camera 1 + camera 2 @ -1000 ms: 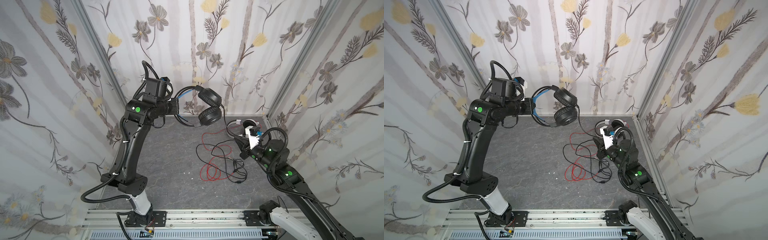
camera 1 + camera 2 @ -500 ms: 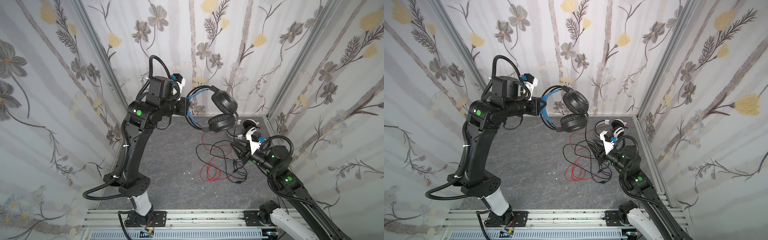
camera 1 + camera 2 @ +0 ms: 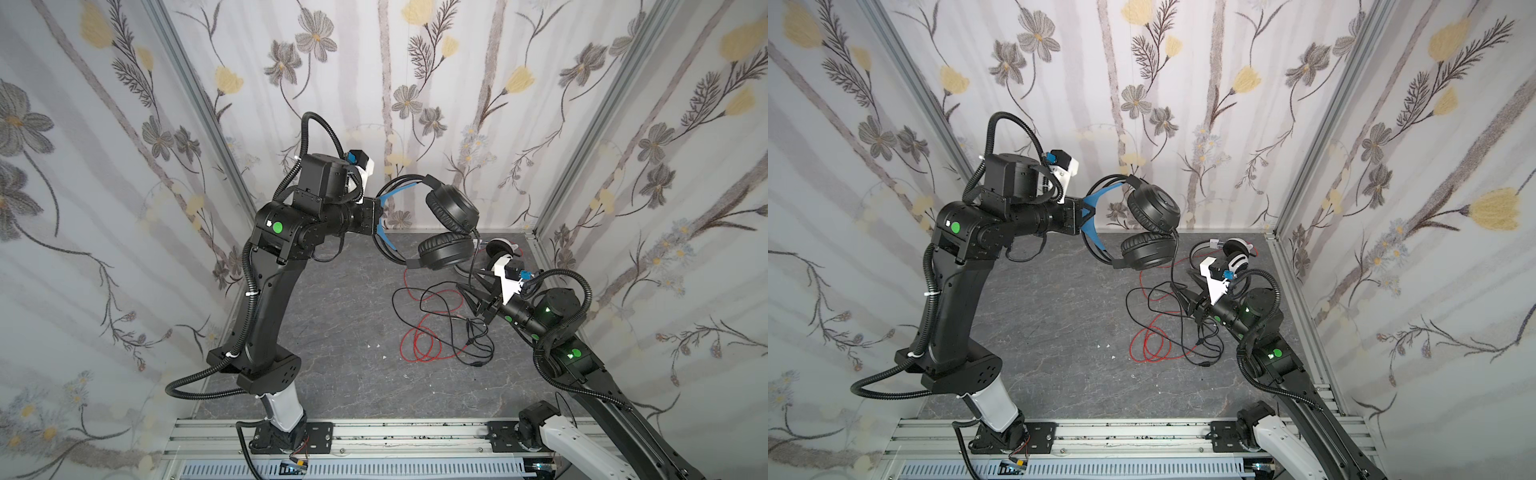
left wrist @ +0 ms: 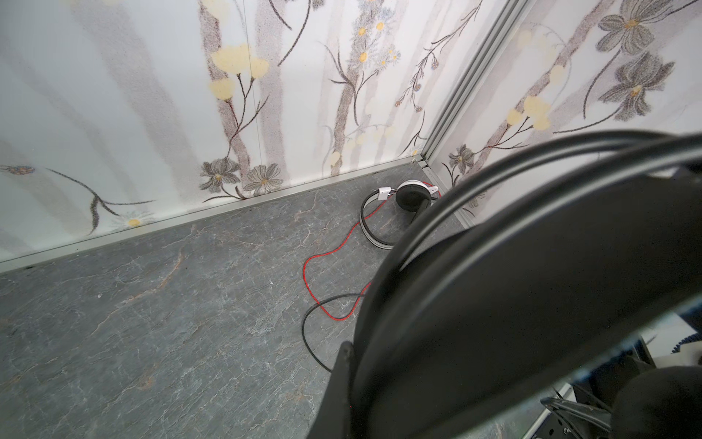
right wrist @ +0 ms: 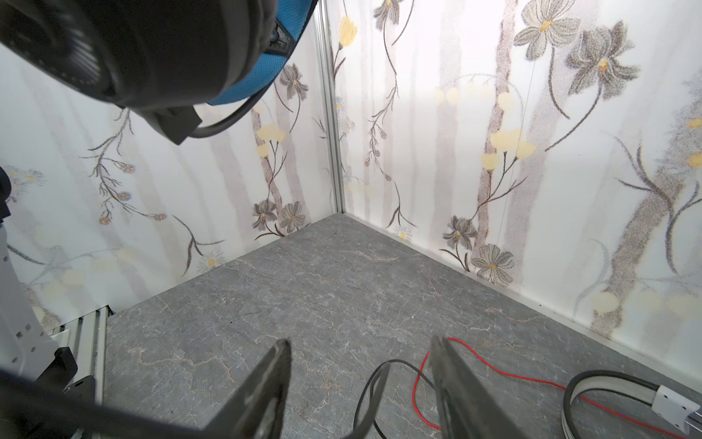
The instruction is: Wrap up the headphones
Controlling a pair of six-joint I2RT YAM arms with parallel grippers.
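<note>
A: Left gripper [image 3: 381, 217]?
B: Fingers pinched narrow on the blue inner headband of the black headphones [image 3: 451, 207]. The whole pair is off the tabletop [image 3: 332, 345], band held sideways, ear cups stacked one over the other. It hangs above the white headphones [image 3: 500, 248], offset to their left.
A: And the white pair?
B: Lying on the tabletop in the far right corner, close to both walls. The left wrist view shows one black earpad and the headband flat on the surface.
A: Cables?
B: The black cable [image 3: 471, 270] drops from the upper ear cup to the tabletop, just on the robot-base side of the white headphones. From there it sprawls in loose loops. The red cable [image 3: 417, 338] runs out from the white headphones the same way and ends in a slack coil. The two cross each other several times.
A: Right gripper [image 5: 361, 380]?
B: High over the tangle, just on the base side of the white headphones. Fingers stand apart, nothing clamped. In the right wrist view a loop of black cable lies between them. Can't tell if it touches either finger.
</note>
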